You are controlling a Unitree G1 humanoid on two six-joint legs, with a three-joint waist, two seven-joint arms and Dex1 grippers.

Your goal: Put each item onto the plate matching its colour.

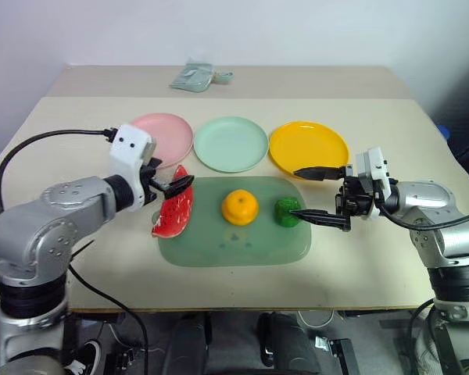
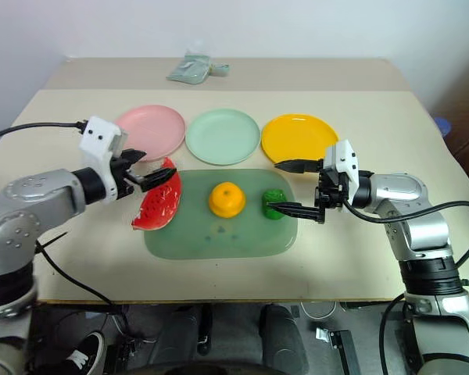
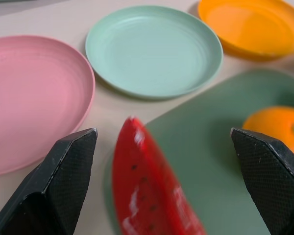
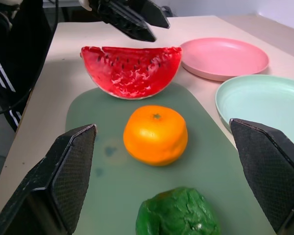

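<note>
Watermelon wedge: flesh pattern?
Red with dark seed specks and white streaks on the watermelon wedge; right wrist view shows it best.

We see three plates [image 1: 230,144] in a row behind the cutting board [image 1: 233,234]. On the board, left to right: watermelon wedge [image 1: 174,214] (overhanging the left edge), orange fruit [image 1: 240,207], bumpy vegetable [image 1: 287,212].

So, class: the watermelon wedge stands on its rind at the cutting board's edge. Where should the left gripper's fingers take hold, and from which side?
Grip the watermelon wedge across its two flat red faces, near the middle. It is thin there, and the curved rind would probably slip. Come from above its upper edge, where the open left gripper hovers, with one finger on each side.
</note>
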